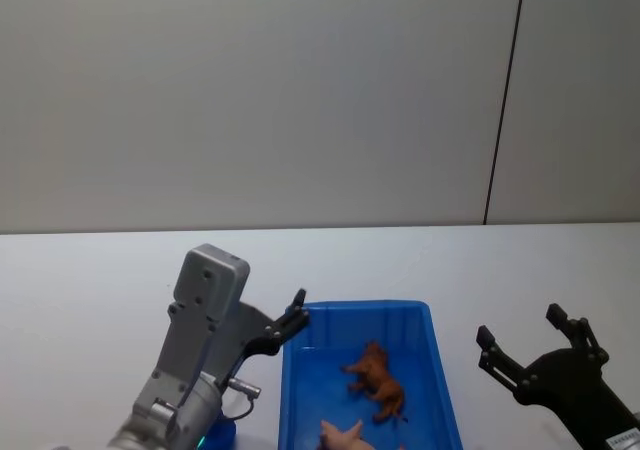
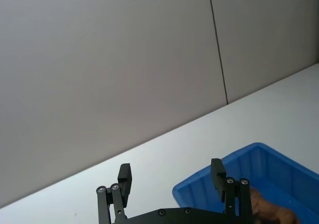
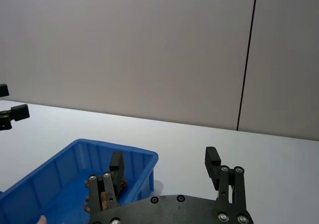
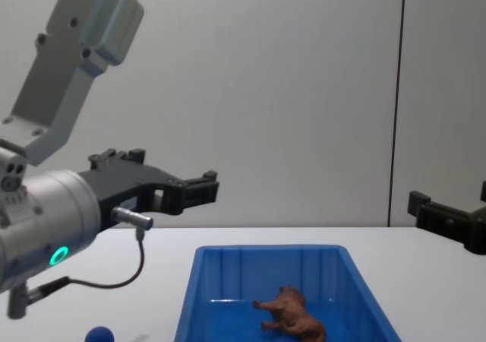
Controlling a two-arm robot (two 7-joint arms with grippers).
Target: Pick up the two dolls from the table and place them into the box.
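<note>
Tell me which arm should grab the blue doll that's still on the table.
Left, probably. The blue doll sits left of the box, under the open left gripper; the open right gripper hovers across the box.

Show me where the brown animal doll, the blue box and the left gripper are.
brown animal doll point(image 1: 378, 378), head view, on its body.
blue box point(image 1: 365, 311), head view, on its far wall.
left gripper point(image 2: 172, 178), left wrist view, between its fingertips.

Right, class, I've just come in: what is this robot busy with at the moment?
It is putting toys into a blue box. The brown doll already lies inside. The dark blue doll sits on the table left of the box. The left tool hangs open and empty above the box's left side; the right tool waits open on the right.
</note>
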